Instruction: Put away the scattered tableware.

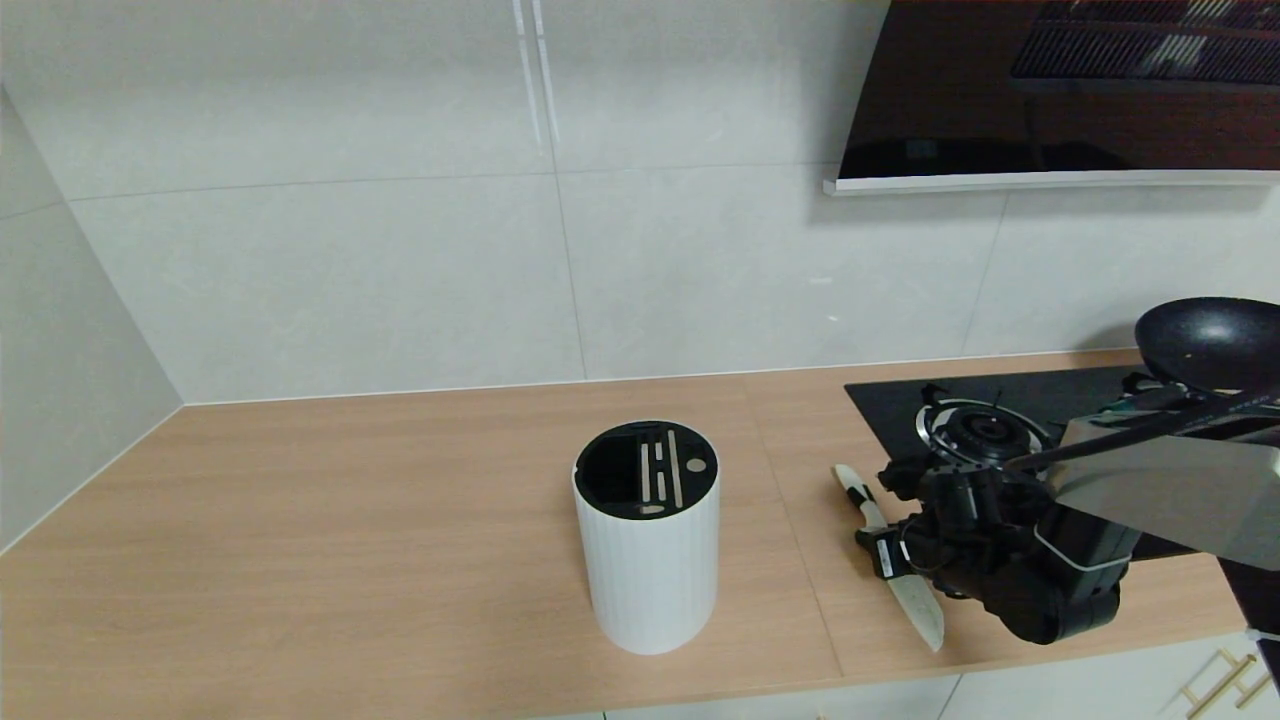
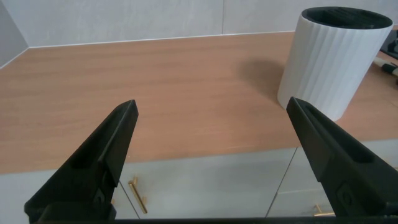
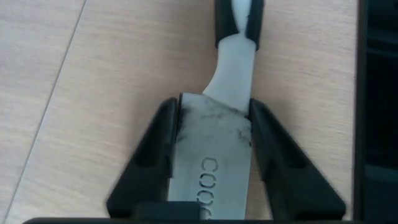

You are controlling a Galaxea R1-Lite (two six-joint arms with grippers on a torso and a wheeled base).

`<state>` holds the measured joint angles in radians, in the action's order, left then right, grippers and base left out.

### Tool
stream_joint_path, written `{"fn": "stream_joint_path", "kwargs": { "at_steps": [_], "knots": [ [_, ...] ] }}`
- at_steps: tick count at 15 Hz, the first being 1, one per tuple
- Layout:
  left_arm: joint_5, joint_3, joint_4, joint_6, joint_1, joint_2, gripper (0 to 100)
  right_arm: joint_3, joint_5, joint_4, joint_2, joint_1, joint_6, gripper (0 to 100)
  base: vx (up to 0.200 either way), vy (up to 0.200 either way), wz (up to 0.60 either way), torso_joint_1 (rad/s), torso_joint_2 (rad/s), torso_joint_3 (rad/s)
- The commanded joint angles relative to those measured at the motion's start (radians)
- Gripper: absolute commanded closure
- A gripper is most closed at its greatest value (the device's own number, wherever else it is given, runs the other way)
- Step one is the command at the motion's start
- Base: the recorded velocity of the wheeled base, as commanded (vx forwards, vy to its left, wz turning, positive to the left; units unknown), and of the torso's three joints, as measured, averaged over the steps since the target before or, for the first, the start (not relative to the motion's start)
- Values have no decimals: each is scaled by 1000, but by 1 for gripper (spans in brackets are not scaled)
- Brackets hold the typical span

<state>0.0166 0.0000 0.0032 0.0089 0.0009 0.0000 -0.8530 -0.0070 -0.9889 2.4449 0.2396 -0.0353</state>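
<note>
Wooden countertop (image 1: 400, 500): right gripper (image 3: 214, 111) clamped across the knife (image 3: 227, 68) blade should lift level, then tip point-down into the white holder (image 1: 647, 540); left gripper (image 2: 211, 104) hangs spread wide

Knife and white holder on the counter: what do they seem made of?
The knife: its blade looks like grey metal, probably steel, with dark reflections near the handle. The holder seems moulded plastic: ribbed white wall, black slotted top.

White-handled knife (image 1: 918, 608) lies flat near upright white holder (image 1: 650, 570)
</note>
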Motion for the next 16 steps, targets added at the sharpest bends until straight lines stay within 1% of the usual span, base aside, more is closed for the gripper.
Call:
{"fn": "stream_joint_path", "kwargs": {
  "at_steps": [1, 6, 9, 11, 13, 14, 15, 16],
  "knots": [
    [0, 0, 0, 0, 1, 0, 0, -3, -1, 3, 3, 0, -3, 100, 0, 0, 0, 0, 0, 0],
    [0, 0, 0, -1, 1, 0, 0, 8, -16, -5, -9, 0, -3, 100, 0, 0, 0, 0, 0, 0],
    [-1, 0, 0, 0, 1, 0, 0, 37, -44, -59, -26, 1, -5, 100, 0, 0, 0, 0, 0, 0],
    [-1, 0, 1, 6, 1, 0, 0, 69, -44, -73, -95, 1, -3, 100, 0, 0, 0, 0, 0, 0],
    [-1, 0, 1, 5, 1, 0, 0, 97, -42, -71, -167, 1, -1, 100, 0, 0, 0, 0, 0, 0],
    [-1, 0, 0, -1, 1, 0, 0, 118, -42, -71, -247, 4, -1, 100, 0, 0, 0, 0, 0, 0],
    [-1, 0, 0, -1, 1, 0, 0, 126, -37, -71, -282, 4, -1, 100, 0, 0, 0, 0, 0, 0],
    [-1, 0, 0, 2, 1, 0, 0, 137, -11, -73, -362, 6, 0, 100, 0, 0, 0, 0, 0, 0]
  ]
}}
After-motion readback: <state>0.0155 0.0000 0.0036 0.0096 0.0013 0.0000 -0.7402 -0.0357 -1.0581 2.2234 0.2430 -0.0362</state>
